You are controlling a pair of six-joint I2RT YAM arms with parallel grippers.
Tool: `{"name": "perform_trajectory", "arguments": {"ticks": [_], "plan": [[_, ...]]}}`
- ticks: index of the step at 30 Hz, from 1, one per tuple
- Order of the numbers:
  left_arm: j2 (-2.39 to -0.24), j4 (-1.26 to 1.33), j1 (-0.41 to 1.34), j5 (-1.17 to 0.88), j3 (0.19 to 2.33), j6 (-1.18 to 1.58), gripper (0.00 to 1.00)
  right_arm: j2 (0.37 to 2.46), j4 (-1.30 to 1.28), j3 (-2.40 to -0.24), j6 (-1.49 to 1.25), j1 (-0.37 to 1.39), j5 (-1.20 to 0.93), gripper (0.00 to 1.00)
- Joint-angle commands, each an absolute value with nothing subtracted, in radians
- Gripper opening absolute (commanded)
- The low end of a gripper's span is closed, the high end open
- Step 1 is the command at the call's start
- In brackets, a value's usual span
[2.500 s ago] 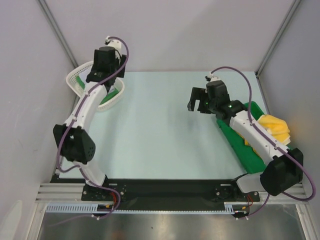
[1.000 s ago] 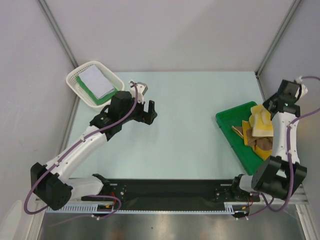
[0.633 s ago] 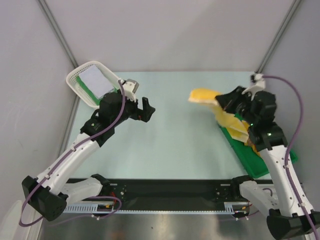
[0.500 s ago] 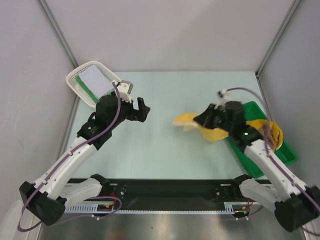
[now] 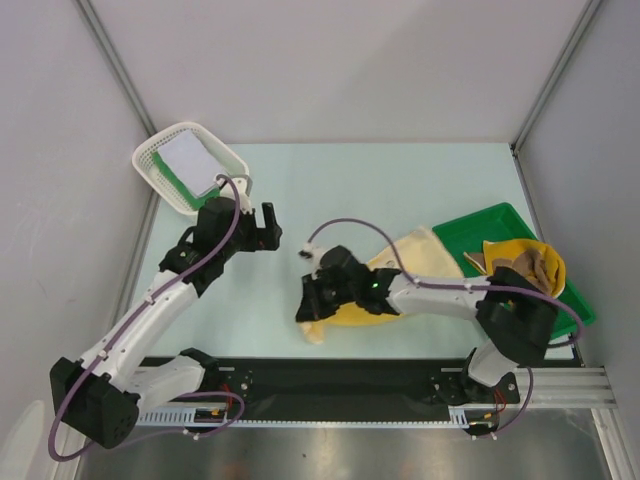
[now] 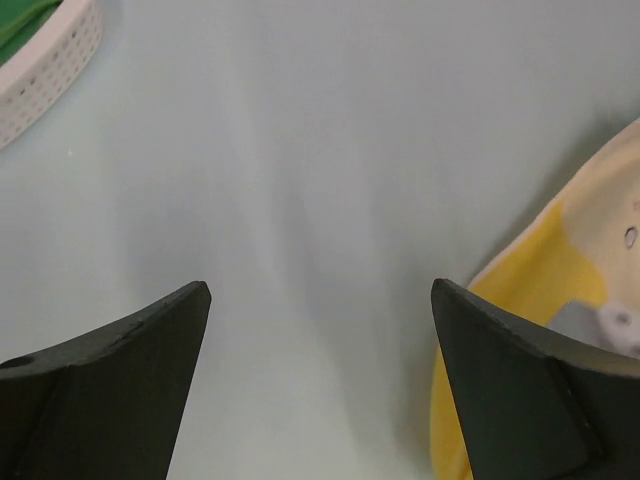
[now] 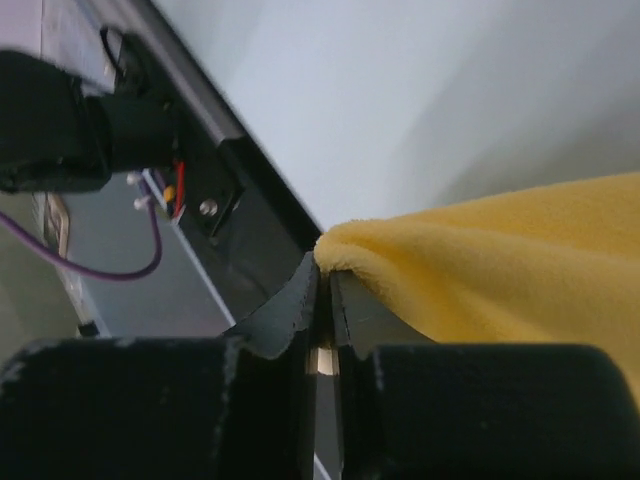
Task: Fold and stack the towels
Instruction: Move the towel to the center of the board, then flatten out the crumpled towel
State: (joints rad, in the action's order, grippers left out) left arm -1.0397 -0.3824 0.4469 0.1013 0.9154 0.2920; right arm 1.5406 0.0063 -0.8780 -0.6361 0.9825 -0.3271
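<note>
The overhead view is bright and even, lit softly from above. The arms cast only faint, blurred shadows on the pale desk [image 5: 400,180], and the metal strip [image 5: 330,450] at the near edge has a dull sheen. The left wrist view is dimmer, with broad soft shadow bands on the desk and the left gripper [image 6: 320,287] dark and featureless. In the right wrist view the right gripper [image 7: 322,275] is black and out of focus, while the yellow towel [image 7: 500,270] is fairly sharp.

- Pale blue-green table [image 5: 380,180], flat and smooth.
- At the far left corner, a white mesh basket [image 5: 150,165].
- On the right side, a green tray [image 5: 490,218], set at an angle.
- In the near middle, a yellow towel [image 5: 415,250], spread loosely, one end just beside the tray.
</note>
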Motion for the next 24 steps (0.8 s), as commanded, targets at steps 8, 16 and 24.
{"name": "perform_trajectory", "arguments": {"ticks": [8, 16, 24], "plan": [[-1.132, -0.419, 0.405, -0.067, 0.951, 0.255, 0.97, 1.507, -0.050, -0.983, -0.649, 1.152, -0.131, 0.46], [-1.495, -0.420, 0.534, -0.202, 1.216, 0.123, 0.84, 1.175, -0.503, -0.847, -0.888, 0.964, 0.320, 0.49], [-1.883, -0.446, 0.693, -0.175, 1.523, 0.026, 0.76, 0.855, -0.668, -0.588, -1.148, 0.686, 0.414, 0.46]]}}
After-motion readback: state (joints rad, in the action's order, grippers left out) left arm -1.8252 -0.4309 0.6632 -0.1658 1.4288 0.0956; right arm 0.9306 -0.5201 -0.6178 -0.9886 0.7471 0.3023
